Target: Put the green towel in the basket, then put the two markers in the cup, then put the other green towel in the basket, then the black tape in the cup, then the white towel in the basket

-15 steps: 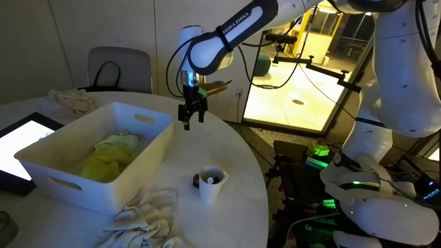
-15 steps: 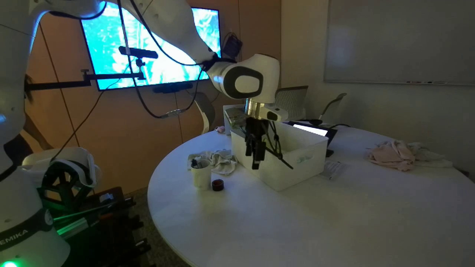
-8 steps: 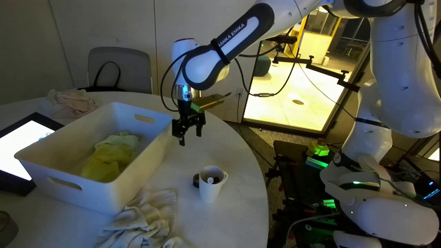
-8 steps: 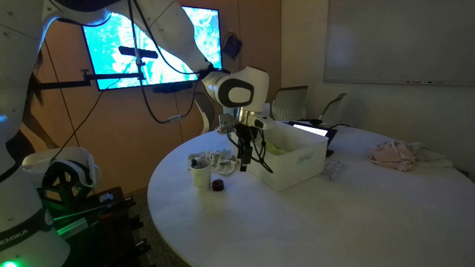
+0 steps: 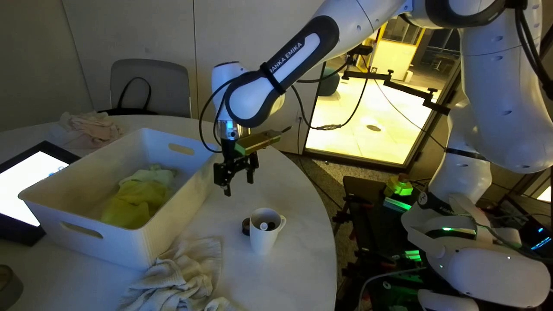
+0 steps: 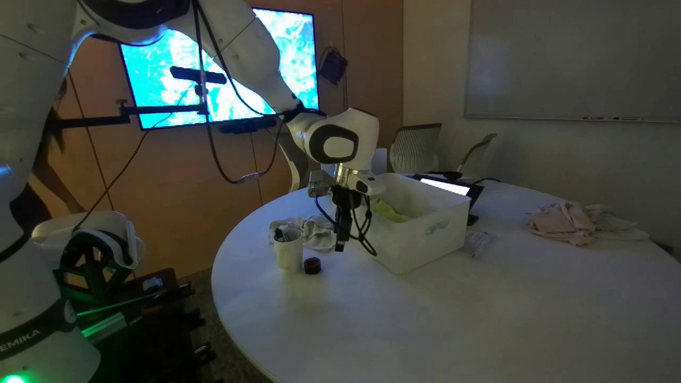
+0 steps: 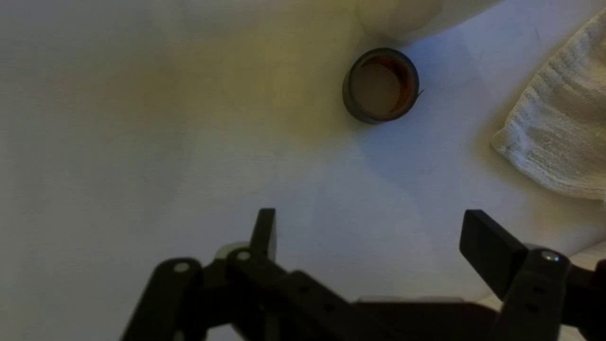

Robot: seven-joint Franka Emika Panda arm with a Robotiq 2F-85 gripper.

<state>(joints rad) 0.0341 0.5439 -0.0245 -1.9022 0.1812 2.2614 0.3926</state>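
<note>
My gripper [image 7: 370, 213] stands open, nothing between its fingers, above the table beside the basket [image 5: 108, 247]. In the wrist view the black tape [image 7: 409, 83], a small roll lying flat, is ahead of the fingertips, apart from them. Close by the tape stands the white cup [image 5: 261, 242], upright, with marker ends [image 5: 264, 226] showing inside. Two yellow-green cloths, the green towels [image 5: 140, 198], lie bunched in the basket. The white towel [image 5: 181, 276] is crumpled on the table near the basket's corner; its edge shows at the wrist view's right.
A lit screen [image 5: 32, 185] is at the basket's far side from the cup. Pinkish cloths [image 6: 564, 223] and a clear packet [image 6: 475, 243] lie on the table. A dark round object [image 5: 9, 285] stands at an exterior view's lower left. The table's rounded edge runs near the cup.
My gripper has come down and moved along the basket's side, nearer to the tape and cup, staying open. The towels, cup and tape have not moved.
</note>
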